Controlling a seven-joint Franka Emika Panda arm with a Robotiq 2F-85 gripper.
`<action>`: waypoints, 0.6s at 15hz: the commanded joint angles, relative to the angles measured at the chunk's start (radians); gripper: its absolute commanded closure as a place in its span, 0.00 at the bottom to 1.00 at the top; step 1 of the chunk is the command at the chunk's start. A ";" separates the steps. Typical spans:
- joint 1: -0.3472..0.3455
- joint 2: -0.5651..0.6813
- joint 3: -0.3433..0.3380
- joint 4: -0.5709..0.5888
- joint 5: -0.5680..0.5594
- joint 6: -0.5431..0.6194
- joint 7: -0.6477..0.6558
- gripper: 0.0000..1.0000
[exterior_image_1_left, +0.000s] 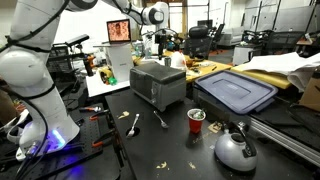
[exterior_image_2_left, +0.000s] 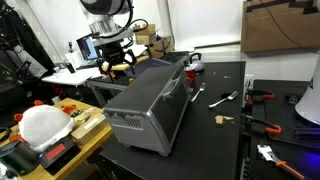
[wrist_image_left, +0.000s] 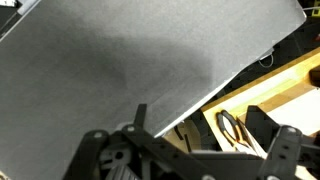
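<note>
A grey metal toaster oven (exterior_image_1_left: 158, 82) stands on the black table (exterior_image_1_left: 170, 150), and in the other exterior view the toaster oven (exterior_image_2_left: 150, 100) is seen from one end. My gripper (exterior_image_1_left: 150, 38) hangs in the air above and behind it, also visible as the gripper (exterior_image_2_left: 118, 55) beyond the oven's far corner. In the wrist view the oven's flat grey top (wrist_image_left: 130, 60) fills most of the picture. The gripper (wrist_image_left: 195, 160) stands open with nothing between its fingers (wrist_image_left: 285, 150). It touches nothing.
A red cup (exterior_image_1_left: 196, 120), a metal kettle (exterior_image_1_left: 235, 148), a spoon (exterior_image_1_left: 134, 124) and a fork (exterior_image_1_left: 160, 118) lie in front of the oven. A blue bin lid (exterior_image_1_left: 235, 90) is beside it. Orange-handled pliers (wrist_image_left: 235, 130) rest on a wooden board (wrist_image_left: 280, 80).
</note>
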 joint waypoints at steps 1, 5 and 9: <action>-0.008 -0.102 0.001 -0.130 0.035 0.002 -0.084 0.00; -0.013 -0.158 -0.003 -0.227 0.047 0.002 -0.118 0.00; -0.016 -0.210 -0.014 -0.323 0.036 0.006 -0.112 0.00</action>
